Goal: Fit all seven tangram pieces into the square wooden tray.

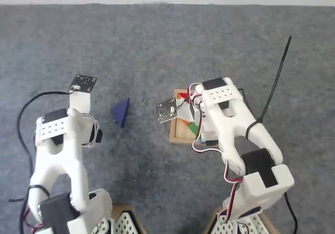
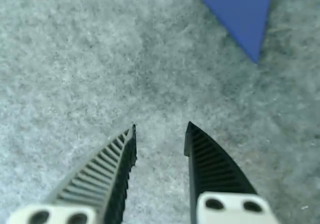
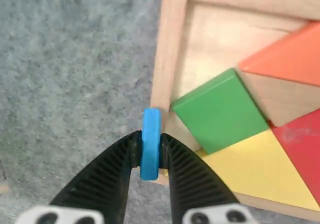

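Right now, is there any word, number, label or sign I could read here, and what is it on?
None can be read.
The wooden tray, the green piece and the blue triangle are plain.
Any print on the circuit board on an arm is too small to tell.

The table (image 1: 157, 45) carried a grey, carpet-like covering. A square wooden tray (image 1: 180, 139) lay flat on it; a blue triangle (image 1: 121, 112) lay well apart from the tray
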`<state>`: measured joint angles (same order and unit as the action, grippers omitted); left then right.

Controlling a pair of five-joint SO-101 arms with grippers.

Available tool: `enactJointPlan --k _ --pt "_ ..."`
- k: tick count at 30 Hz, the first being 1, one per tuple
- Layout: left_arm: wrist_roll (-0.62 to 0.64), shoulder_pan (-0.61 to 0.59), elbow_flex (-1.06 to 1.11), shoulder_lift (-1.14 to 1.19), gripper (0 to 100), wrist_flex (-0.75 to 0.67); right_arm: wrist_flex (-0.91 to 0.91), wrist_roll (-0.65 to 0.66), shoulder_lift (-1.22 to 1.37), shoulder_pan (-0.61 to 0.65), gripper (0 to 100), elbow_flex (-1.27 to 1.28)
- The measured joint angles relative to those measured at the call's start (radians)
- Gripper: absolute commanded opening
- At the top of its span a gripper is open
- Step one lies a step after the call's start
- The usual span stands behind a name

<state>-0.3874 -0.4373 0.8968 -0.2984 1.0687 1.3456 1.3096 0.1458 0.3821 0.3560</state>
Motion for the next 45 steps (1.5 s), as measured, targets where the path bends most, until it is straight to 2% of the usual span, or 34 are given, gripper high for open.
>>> enactJointPlan --k 10,19,40,45 --pt "0.000 0.000 0.000 0.000 16 0.000 -0.055 0.000 0.000 0.000 1.7 0.000" --pt "0.000 0.000 0.000 0.000 16 0.000 -0.063 -0.003 0.000 0.000 17.0 0.000" --pt "0.000 0.000 0.000 0.000 16 0.000 -0.083 -0.002 0.000 -0.046 17.3 -0.023" --pt "0.000 0.005 0.000 0.000 16 0.000 -0.098 -0.129 0.000 -0.043 13.8 -0.031"
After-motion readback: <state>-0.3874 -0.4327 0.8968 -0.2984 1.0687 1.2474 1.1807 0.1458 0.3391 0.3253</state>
